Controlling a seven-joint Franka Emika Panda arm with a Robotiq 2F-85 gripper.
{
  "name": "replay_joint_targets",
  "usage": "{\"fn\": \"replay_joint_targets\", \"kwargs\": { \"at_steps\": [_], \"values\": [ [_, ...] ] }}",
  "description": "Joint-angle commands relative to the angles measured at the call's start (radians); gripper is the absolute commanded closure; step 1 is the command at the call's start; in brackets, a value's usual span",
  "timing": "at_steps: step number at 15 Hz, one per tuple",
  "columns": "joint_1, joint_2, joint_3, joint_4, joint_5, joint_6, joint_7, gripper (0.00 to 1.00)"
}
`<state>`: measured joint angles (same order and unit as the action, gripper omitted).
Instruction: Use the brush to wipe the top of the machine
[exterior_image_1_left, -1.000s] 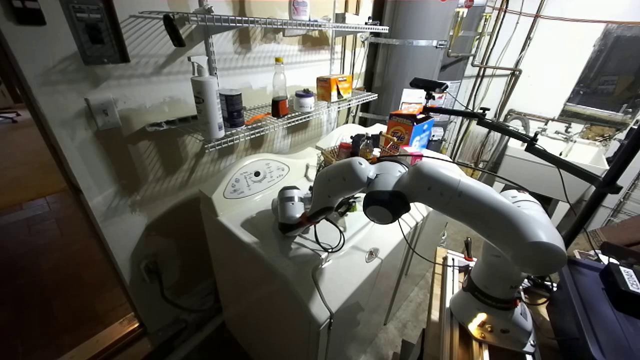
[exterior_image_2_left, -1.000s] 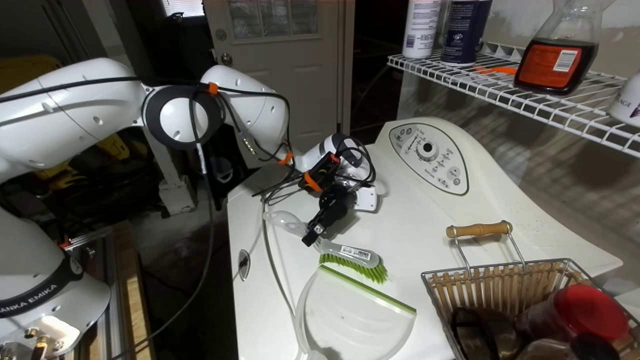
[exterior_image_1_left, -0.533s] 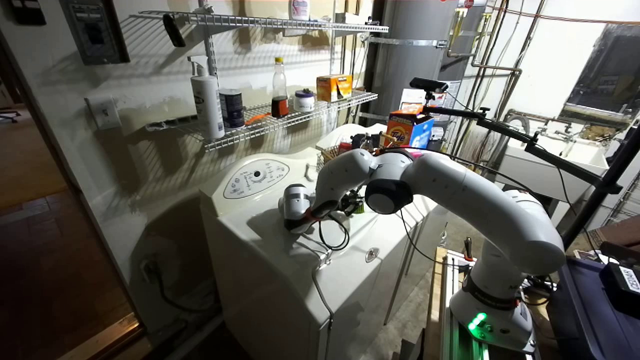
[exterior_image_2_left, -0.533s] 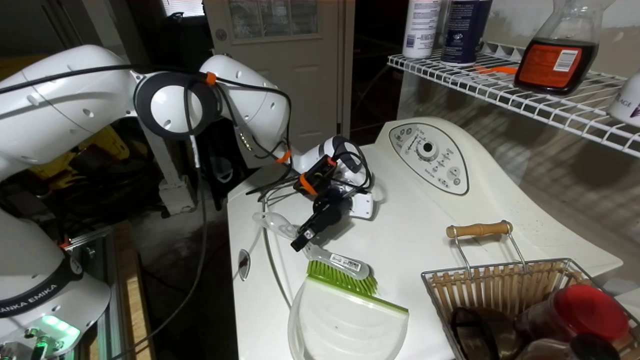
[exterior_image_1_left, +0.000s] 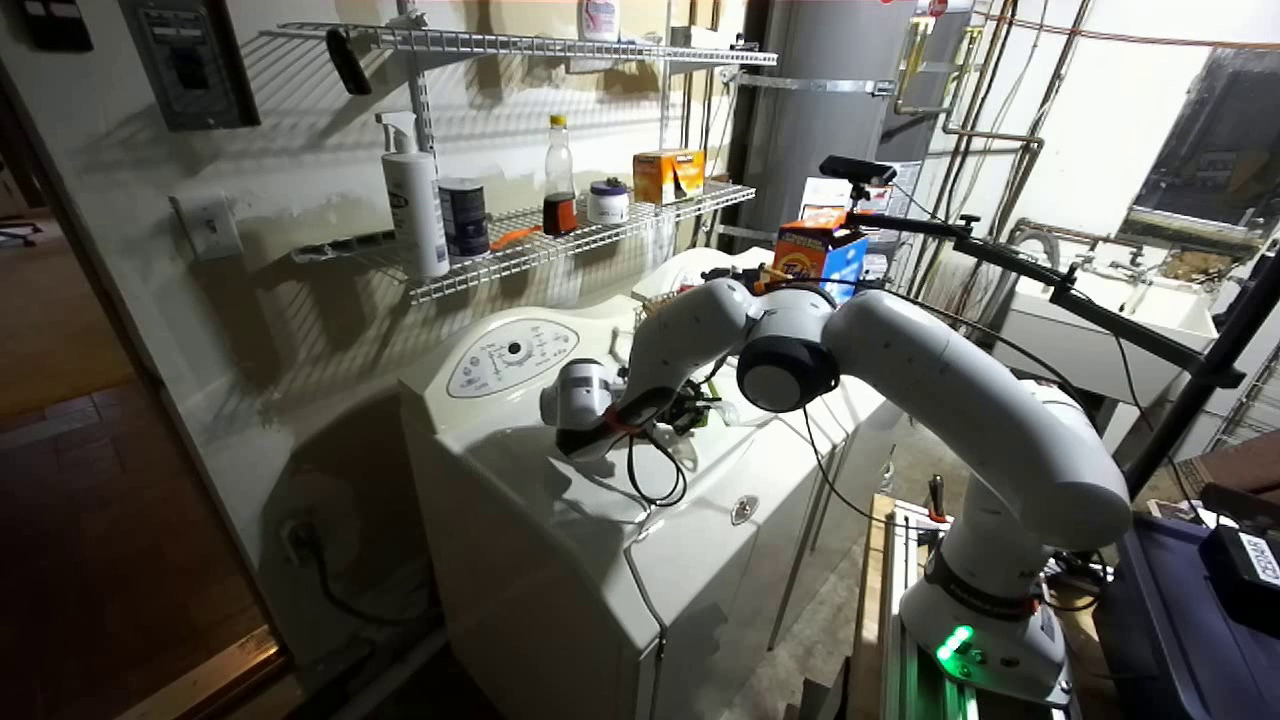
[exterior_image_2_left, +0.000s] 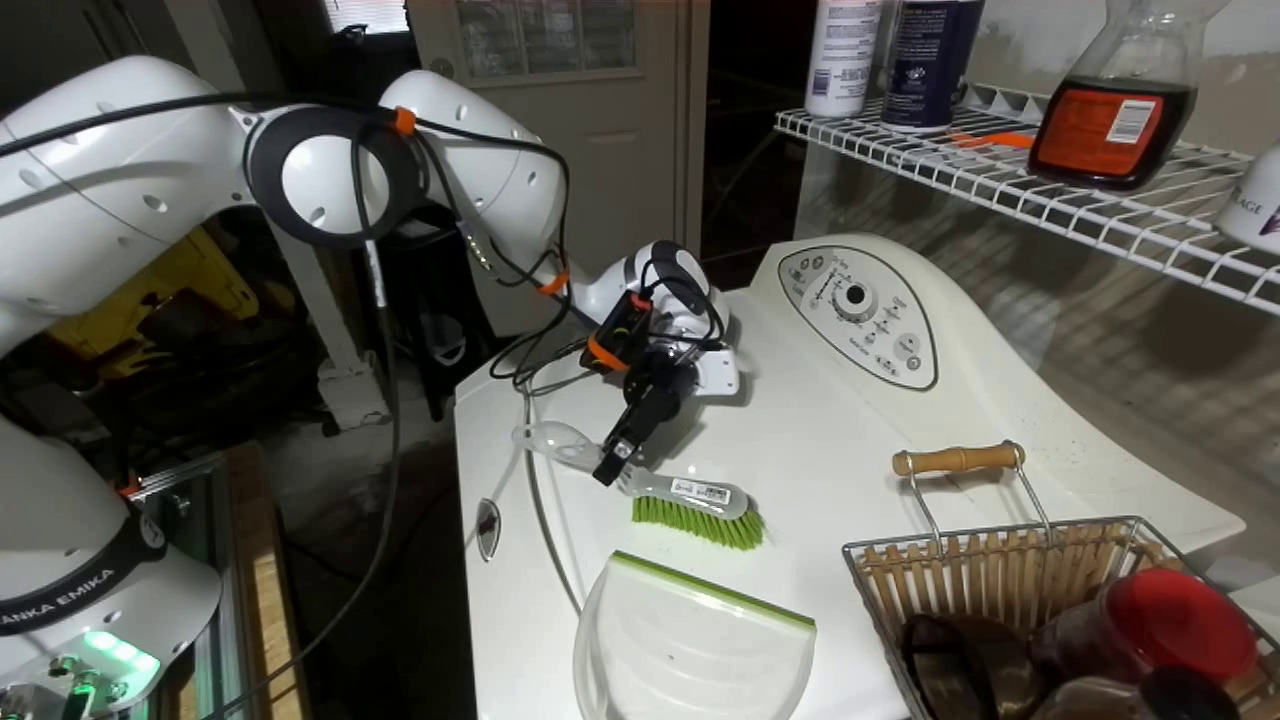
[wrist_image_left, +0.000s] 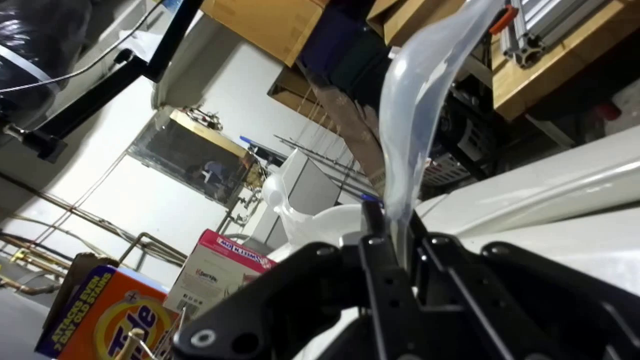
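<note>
Apparently the clear plastic hand brush with bright green bristles (exterior_image_2_left: 655, 486) will handle easily; I judge it light, stiff in the handle, perhaps slippery, with bristles that should give when I press. Its narrow neck, where handle meets head, seems a sensible place to take hold, though my worry is that it could twist in the grip once the bristles drag. It sits over the top of the large white boxy appliance with a round dial (exterior_image_2_left: 800, 450), near the translucent white dustpan with a green lip (exterior_image_2_left: 700, 640) (whether the bristles actually press on the top, I cannot tell from here). My black two-fingered tool (wrist_image_left: 397, 225) is drawn nearly together, pinching that neck between its fingertips, and in the wrist view the handle sticks out past them.
</note>
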<state>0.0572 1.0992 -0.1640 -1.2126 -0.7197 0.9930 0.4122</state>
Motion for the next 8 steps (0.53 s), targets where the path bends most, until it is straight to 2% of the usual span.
{"fn": "replay_joint_targets", "kwargs": {
  "at_steps": [1,8],
  "values": [
    [0.029,-0.121,0.041,-0.114,0.014,0.120,0.073,0.97],
    [0.081,-0.287,0.090,-0.278,-0.010,0.371,0.078,0.97]
  ]
}}
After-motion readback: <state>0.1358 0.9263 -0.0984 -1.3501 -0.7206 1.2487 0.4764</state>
